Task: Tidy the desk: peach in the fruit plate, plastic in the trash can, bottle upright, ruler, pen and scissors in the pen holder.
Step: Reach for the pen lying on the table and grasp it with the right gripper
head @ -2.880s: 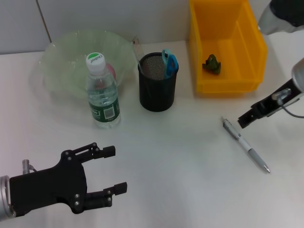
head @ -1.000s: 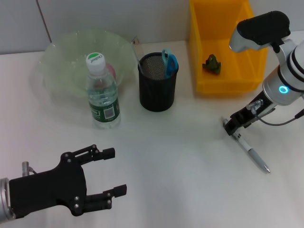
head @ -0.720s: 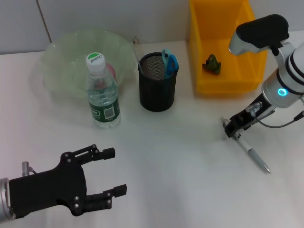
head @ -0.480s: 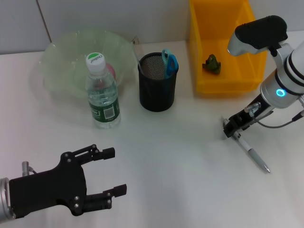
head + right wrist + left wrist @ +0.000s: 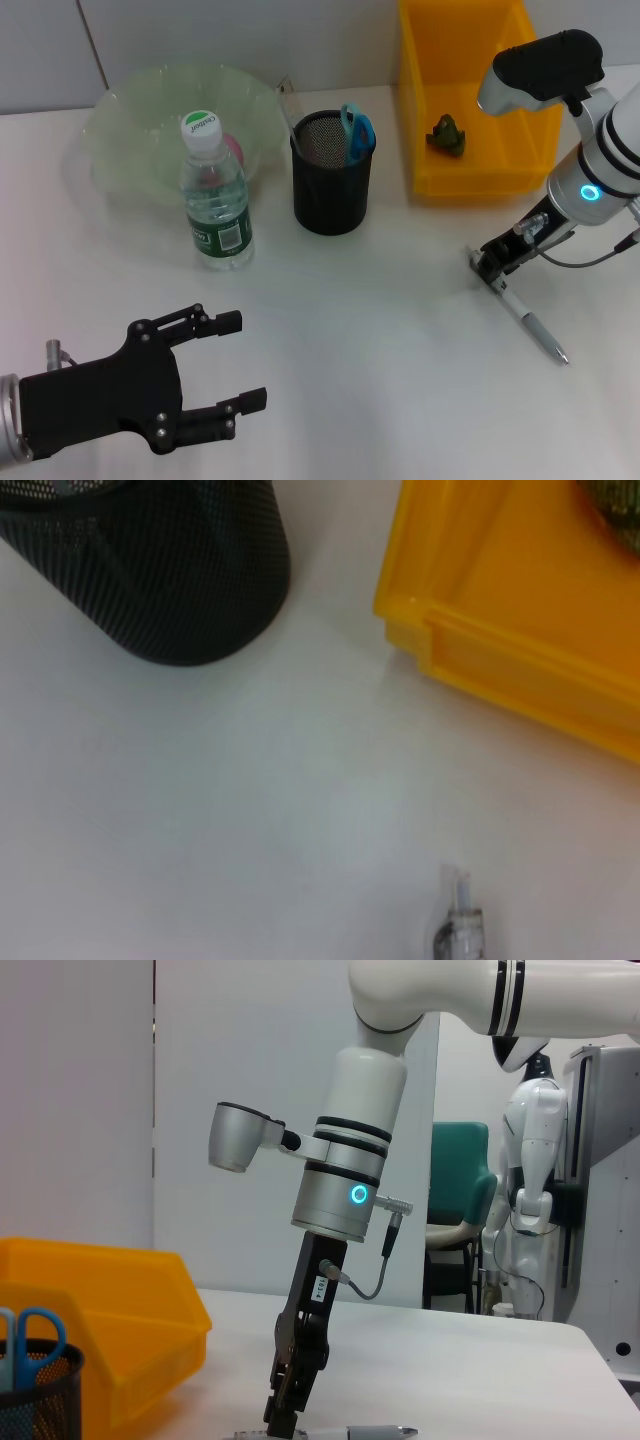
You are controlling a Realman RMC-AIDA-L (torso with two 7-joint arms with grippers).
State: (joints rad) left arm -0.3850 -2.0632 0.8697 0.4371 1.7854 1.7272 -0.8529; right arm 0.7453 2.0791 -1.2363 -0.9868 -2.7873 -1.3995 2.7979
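Note:
A silver pen [image 5: 520, 310] lies on the white table at the right. My right gripper [image 5: 492, 268] is down at the pen's upper end, touching or just above it. The left wrist view shows that gripper [image 5: 285, 1415] standing on the table by the pen [image 5: 375, 1430]. The pen's end shows in the right wrist view [image 5: 457, 925]. The black mesh pen holder [image 5: 332, 175] holds blue-handled scissors [image 5: 356, 128] and a ruler [image 5: 292, 110]. The water bottle [image 5: 215, 195] stands upright. A peach [image 5: 232, 148] lies in the green bowl [image 5: 130, 130]. My left gripper [image 5: 243, 358] is open and empty at the front left.
A yellow bin [image 5: 480, 172] stands at the back right with crumpled green plastic [image 5: 447, 135] inside. Its corner [image 5: 470, 640] and the pen holder [image 5: 170, 580] show close in the right wrist view. The wall runs along the table's back edge.
My right gripper has come in from the right and down onto the pen's upper end, then barely shifted. The pen, the other objects and the left arm have not moved.

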